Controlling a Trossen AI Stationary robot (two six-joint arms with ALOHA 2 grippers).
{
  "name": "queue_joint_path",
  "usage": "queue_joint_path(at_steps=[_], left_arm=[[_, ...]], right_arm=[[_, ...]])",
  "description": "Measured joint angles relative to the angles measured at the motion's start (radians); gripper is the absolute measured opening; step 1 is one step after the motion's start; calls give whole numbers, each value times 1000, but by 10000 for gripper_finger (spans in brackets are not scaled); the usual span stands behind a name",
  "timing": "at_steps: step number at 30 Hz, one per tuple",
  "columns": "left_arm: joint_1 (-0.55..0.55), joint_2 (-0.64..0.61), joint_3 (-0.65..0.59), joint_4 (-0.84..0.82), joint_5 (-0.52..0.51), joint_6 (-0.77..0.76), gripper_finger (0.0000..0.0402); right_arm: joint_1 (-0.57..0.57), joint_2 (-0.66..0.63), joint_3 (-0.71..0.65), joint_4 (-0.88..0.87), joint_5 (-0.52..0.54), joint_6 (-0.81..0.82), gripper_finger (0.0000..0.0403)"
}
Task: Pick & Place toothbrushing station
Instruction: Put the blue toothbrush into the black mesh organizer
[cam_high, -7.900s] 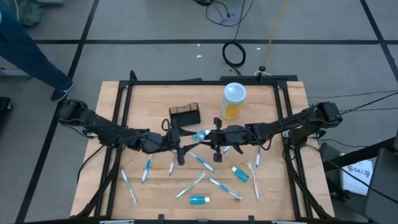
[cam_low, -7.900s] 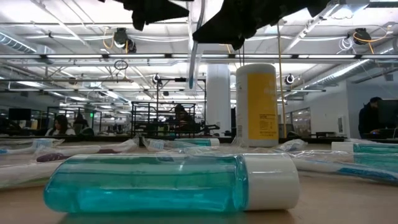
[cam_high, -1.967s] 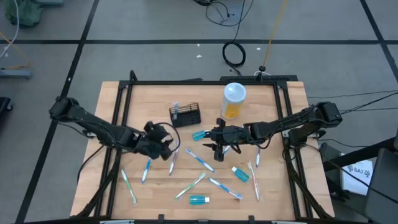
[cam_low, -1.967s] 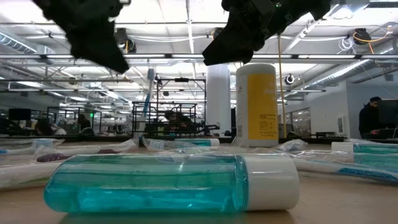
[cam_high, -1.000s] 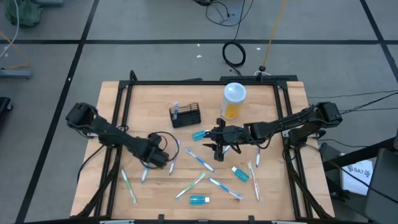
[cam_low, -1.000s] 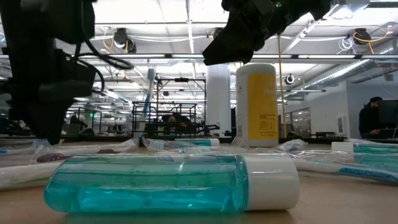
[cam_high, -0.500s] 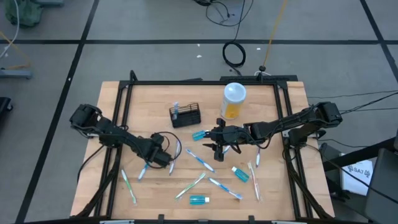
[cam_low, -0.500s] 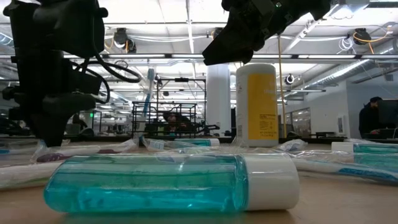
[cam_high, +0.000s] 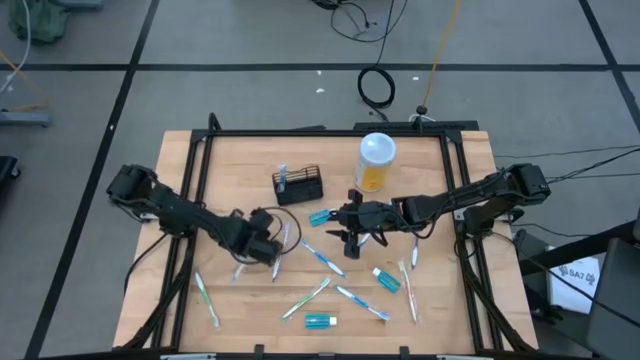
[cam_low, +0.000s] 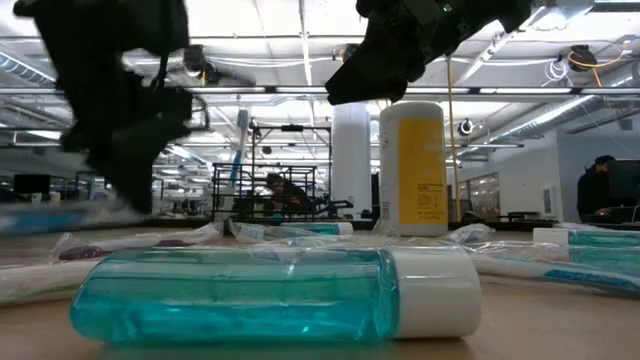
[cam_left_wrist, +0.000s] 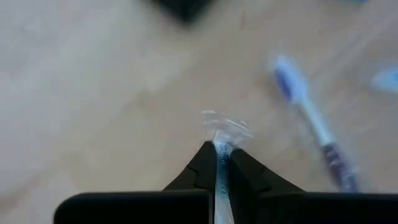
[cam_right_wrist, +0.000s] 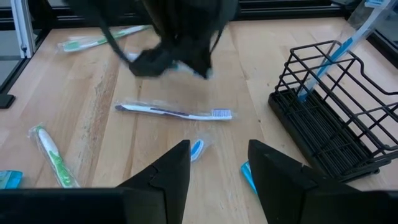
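Note:
The toothbrushing station (cam_high: 298, 185), a small black wire rack, stands far of the table's middle with one blue toothbrush (cam_right_wrist: 336, 56) upright in it. My left gripper (cam_high: 263, 245) is left of centre, shut on a wrapped toothbrush (cam_left_wrist: 221, 132). It shows blurred in the low view (cam_low: 130, 150). To the right of the rack, my right gripper (cam_high: 345, 225) hovers open with nothing between its fingers (cam_right_wrist: 217, 162). My left gripper pinches the wrapped toothbrush between its two fingers, which point down. The clear wrapper's end (cam_left_wrist: 222, 127) sticks out past the fingertips. The rest runs back between the fingers and can be seen there. Whether it is clear of the table, I cannot tell.
Several wrapped toothbrushes (cam_high: 325, 260) and small blue bottles (cam_high: 320, 321) lie scattered over the near half. One white and purple brush (cam_right_wrist: 174, 112) lies between the two grippers. An opaque white-lidded container with a yellow label stands at the far side, right of the rack.
My left gripper has come up from the table top and moved a little toward the right and far edges. The blue toothbrush that lay by it has shifted along with it. My right arm has kept still.

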Motion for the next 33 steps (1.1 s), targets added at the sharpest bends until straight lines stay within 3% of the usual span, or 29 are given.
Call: queue_joint_path(at_steps=[4,8,15,19,23,33], left_arm=[[4,-56,74,13,-96,119,13],[3,-129,142,19,-258,223,10],[-17,-211,188,213,-713,427,23],[-16,-214,188,370,-896,595,28],[5,-196,175,440,-1075,628,29],[85,-100,51,436,-1101,344,7]], right_arm=[[-3,0,0,0,0,0,155],[-3,0,0,0,0,0,155],[-3,0,0,0,0,0,155],[-3,0,0,0,0,0,155],[-4,0,0,0,0,0,155],[-4,0,0,0,0,-29,155]])
